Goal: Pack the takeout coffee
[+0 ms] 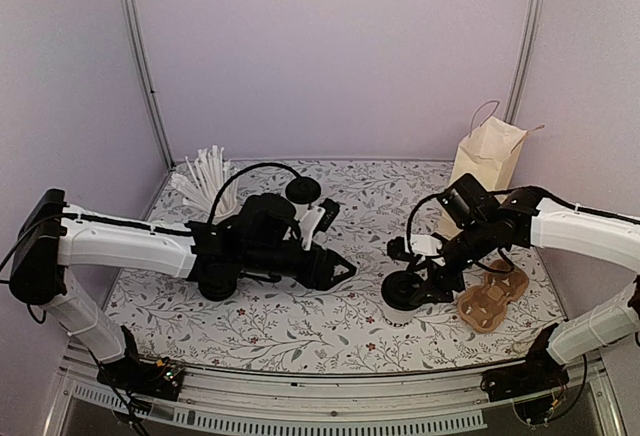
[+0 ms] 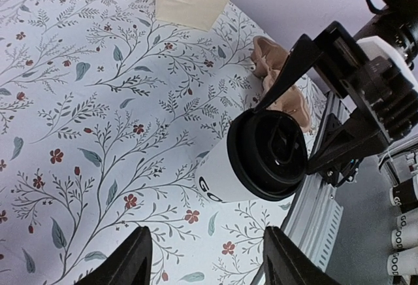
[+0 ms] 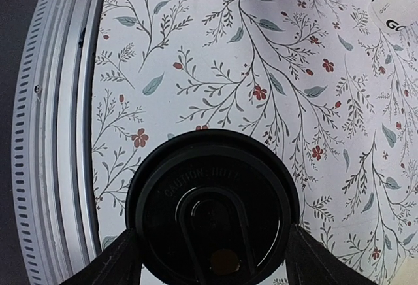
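The takeout coffee [image 1: 402, 306], a white paper cup with dark lettering and a black lid, stands upright on the floral table at front right. My right gripper [image 1: 410, 284] reaches down over it. In the right wrist view its fingers [image 3: 121, 262] are on both sides of the black lid [image 3: 212, 200], closing but not yet shut on it. In the left wrist view the cup [image 2: 222, 177] stands just beyond my left gripper [image 2: 209, 259], which is open with only tablecloth between its jaws. That left gripper [image 1: 345, 271] points at the cup from the table's middle.
A paper bag [image 1: 487, 171] stands at the back right. A brown cardboard cup carrier [image 1: 492, 301] lies right of the coffee. A cup of white sticks [image 1: 205, 181] and a loose black lid [image 1: 303, 190] sit at the back left. The table's front rail [image 3: 59, 134] runs close by the coffee.
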### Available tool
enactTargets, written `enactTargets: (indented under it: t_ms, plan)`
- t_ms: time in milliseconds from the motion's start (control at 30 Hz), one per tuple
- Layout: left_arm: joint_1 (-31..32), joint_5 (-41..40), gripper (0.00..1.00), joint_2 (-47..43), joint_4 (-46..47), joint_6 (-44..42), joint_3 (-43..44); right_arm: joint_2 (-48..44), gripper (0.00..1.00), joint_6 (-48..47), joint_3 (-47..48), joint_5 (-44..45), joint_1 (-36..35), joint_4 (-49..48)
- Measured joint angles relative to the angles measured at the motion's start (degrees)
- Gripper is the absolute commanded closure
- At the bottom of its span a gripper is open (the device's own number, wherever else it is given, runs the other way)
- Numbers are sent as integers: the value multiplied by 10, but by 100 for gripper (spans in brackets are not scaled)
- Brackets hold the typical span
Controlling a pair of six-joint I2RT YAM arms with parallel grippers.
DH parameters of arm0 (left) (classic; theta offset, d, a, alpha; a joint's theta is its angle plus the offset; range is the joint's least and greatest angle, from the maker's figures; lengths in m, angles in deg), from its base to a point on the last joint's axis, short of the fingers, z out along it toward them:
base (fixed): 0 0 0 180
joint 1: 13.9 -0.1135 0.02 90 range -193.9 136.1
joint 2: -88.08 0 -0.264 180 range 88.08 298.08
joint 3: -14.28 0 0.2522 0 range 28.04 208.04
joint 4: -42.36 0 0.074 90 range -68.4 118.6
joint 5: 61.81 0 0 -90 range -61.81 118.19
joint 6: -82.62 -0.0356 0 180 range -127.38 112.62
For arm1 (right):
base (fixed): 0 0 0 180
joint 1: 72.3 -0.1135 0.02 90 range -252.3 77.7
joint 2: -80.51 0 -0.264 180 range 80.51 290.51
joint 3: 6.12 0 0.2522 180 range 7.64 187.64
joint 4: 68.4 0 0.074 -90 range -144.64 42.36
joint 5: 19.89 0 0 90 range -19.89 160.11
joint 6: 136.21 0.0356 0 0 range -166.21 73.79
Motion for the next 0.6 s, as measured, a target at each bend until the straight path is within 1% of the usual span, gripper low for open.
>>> enactTargets:
  t_ms: [67, 133, 200, 267, 300, 367, 500, 600]
  plan:
    - [0, 0, 40, 0, 0, 2, -2, 4, 26, 0, 4, 0, -3, -1]
    - [0, 0, 40, 0, 0, 2, -5, 10, 23, 0, 7, 0, -5, -4]
    - [0, 0, 40, -1, -1, 2, -9, 15, 23, 1, 10, 0, -7, -7]
    - [0, -1, 40, -3, -1, 3, -11, 20, 26, 1, 13, 1, -9, -10]
    - [0, -2, 40, -5, -1, 3, -13, 23, 30, 1, 15, 2, -10, -11]
    - [-1, -3, 40, -11, -1, 3, -16, 29, 35, 2, 20, 2, -10, -14]
    - [-3, -12, 40, -30, -4, 4, -23, 47, 40, 8, 36, 8, -11, -24]
    - [-6, -19, 40, -52, -11, 4, -29, 67, 42, 13, 57, 20, -9, -33]
